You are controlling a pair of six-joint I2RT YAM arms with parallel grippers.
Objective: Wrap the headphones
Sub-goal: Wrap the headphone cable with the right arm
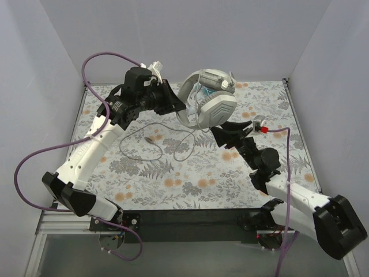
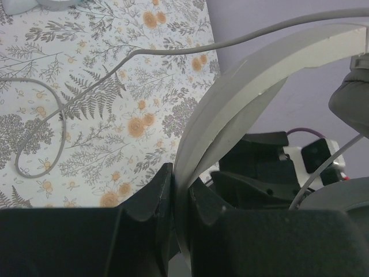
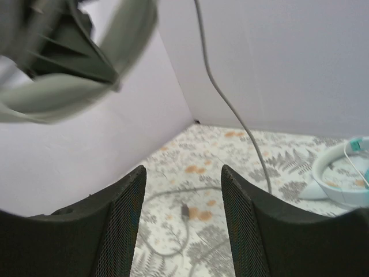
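One floral table (image 1: 173, 184). Two headphones at 12 o'clock: the white-grey pair (image 1: 214, 107) is held aloft, its headband (image 2: 259, 75) clamped in the closed left gripper (image 2: 180, 179); the teal pair (image 3: 340, 179) lies on the table. One thin grey cable (image 1: 153, 144) loops at centre. The right gripper (image 3: 183, 190) is parted and empty.

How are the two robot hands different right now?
The left gripper is shut, pinching the grey headphones by their headband. The right gripper is open, with nothing between its fingers. The left one holds the headphones up off the table. The right one only points toward them, with the grey cable hanging in front of it. Both have black fingers.
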